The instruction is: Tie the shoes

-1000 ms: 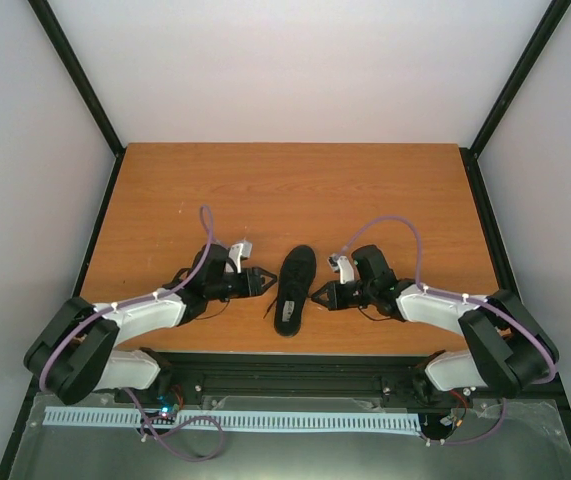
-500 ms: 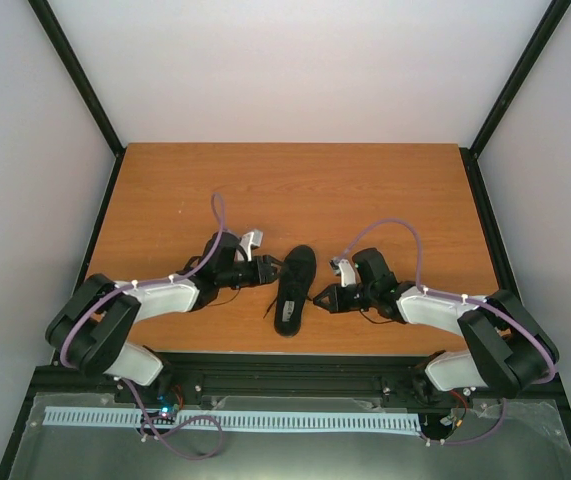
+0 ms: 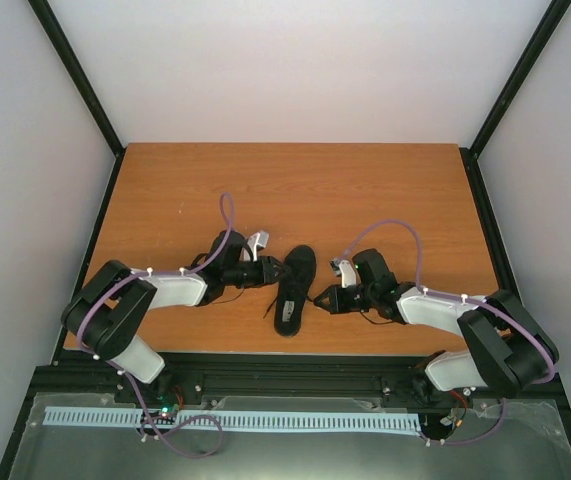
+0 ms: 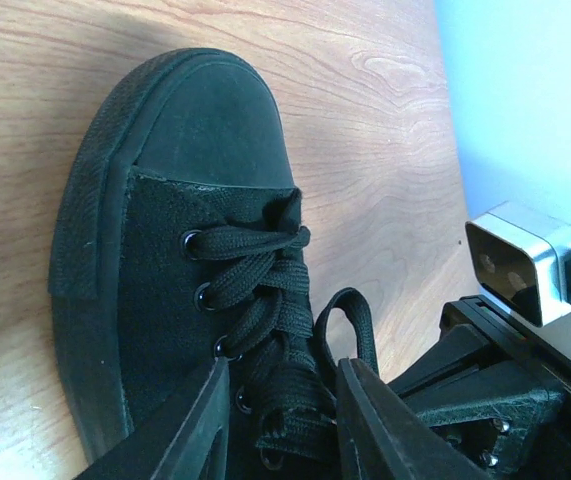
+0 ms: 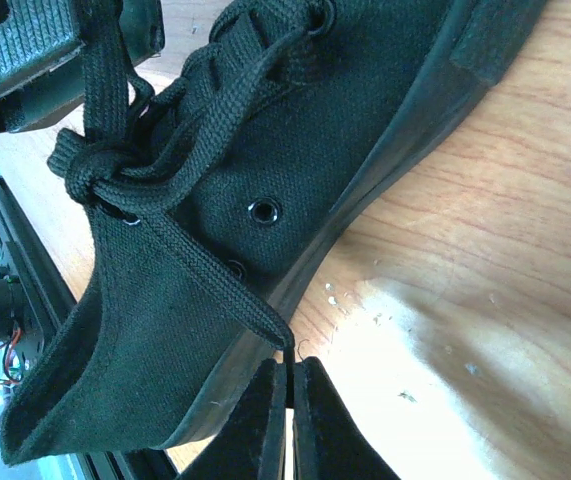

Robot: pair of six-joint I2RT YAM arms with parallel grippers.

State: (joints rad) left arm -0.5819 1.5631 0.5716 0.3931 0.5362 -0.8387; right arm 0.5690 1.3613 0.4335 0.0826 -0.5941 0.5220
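The black shoe (image 3: pixel 293 290) lies near the table's front edge, toe pointing away. My left gripper (image 3: pixel 283 270) is at its left side; in the left wrist view (image 4: pixel 283 405) it is open, its fingers (image 4: pixel 197 425) straddling the knotted laces (image 4: pixel 295 385), with a lace loop (image 4: pixel 353 318) sticking up beside them. My right gripper (image 3: pixel 315 298) is at the shoe's right side; in the right wrist view (image 5: pixel 291 378) it is shut on the end of a lace (image 5: pixel 215 285) that runs taut up to the knot (image 5: pixel 90 170).
The orange wooden table (image 3: pixel 295 190) stretches behind the shoe, with black frame posts (image 3: pixel 80 80) at its corners. The right gripper's body (image 4: pixel 525 370) shows close beside the shoe in the left wrist view.
My left arm has swung right and forward, bringing its open gripper from beside the shoe to over the laces. The right gripper has stayed put, holding the lace end.
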